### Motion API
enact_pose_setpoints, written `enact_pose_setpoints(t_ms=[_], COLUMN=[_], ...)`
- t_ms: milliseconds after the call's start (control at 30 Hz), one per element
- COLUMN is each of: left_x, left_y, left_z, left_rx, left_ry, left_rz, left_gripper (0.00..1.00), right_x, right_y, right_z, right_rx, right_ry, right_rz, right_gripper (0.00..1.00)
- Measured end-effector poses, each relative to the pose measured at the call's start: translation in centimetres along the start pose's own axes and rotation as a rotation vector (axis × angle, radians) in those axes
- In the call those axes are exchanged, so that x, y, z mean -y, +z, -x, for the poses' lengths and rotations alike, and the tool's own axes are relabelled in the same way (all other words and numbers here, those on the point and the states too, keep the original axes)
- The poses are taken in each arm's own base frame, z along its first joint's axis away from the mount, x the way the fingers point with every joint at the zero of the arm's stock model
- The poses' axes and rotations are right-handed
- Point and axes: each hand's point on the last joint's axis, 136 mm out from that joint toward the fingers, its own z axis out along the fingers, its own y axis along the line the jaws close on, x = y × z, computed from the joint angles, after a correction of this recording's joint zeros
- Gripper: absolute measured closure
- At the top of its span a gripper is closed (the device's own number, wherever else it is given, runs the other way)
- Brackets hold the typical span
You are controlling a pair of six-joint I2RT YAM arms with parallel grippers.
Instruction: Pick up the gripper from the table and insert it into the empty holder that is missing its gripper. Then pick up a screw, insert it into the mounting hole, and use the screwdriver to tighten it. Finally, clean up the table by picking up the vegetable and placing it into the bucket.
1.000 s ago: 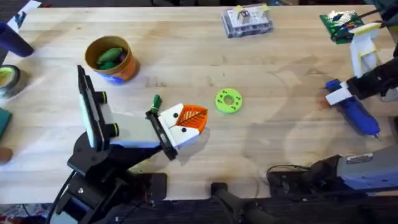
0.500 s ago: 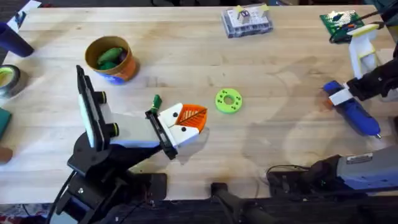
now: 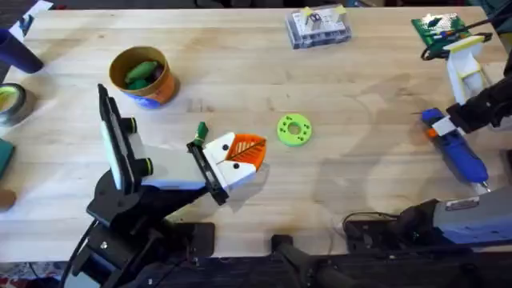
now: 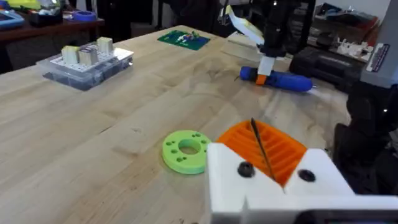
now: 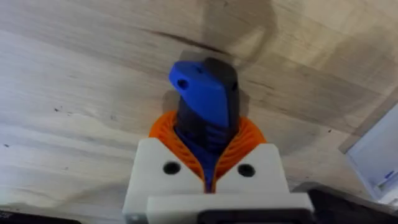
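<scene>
The right pincer (image 3: 438,126) pinches the blue screwdriver (image 3: 460,150) near the table's (image 3: 344,176) right edge, its orange pads closed around the handle. The left pincer (image 3: 238,156), holding nothing, rests on the table beside a green ring (image 3: 294,130); its spread cannot be told. The bucket (image 3: 144,76) holds a green vegetable (image 3: 141,73).

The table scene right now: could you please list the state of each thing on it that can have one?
screwdriver: lying near the table's right edge, gripped at its butt end by the right gripper.
left gripper: resting low on the table beside the green ring; open or shut, cannot tell.
bucket: upright, green vegetable inside.
clear parts box: at the far edge, lid closed.
</scene>
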Motion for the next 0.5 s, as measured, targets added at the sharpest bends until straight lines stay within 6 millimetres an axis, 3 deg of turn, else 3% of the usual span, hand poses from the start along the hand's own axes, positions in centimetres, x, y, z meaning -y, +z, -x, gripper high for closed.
enact_pose_setpoints(t_ms=[133, 267, 367, 500], left_x=[0.0, 0.0, 0.0, 0.0], left_y=[0.0, 0.0, 0.0, 0.0], left_z=[0.0, 0.0, 0.0, 0.0], left_rx=[0.0, 0.0, 0.0, 0.0], left_ry=[0.0, 0.0, 0.0, 0.0], left_rz=[0.0, 0.0, 0.0, 0.0], left_gripper=[0.986, 0.986, 0.986, 0.986], right_x=[-0.3, 1.0, 2.7, 4.1], right_y=[-0.1, -1.2, -4.3, -10.8], right_z=[0.7, 3.4, 5.5, 6.9], right_rx=[-0.004, 0.066, 0.178, 0.373], right_ry=[0.016, 0.103, 0.188, 0.298], right_rz=[-0.014, -0.09, -0.165, -0.278], right_gripper=[0.976, 0.976, 0.976, 0.976])
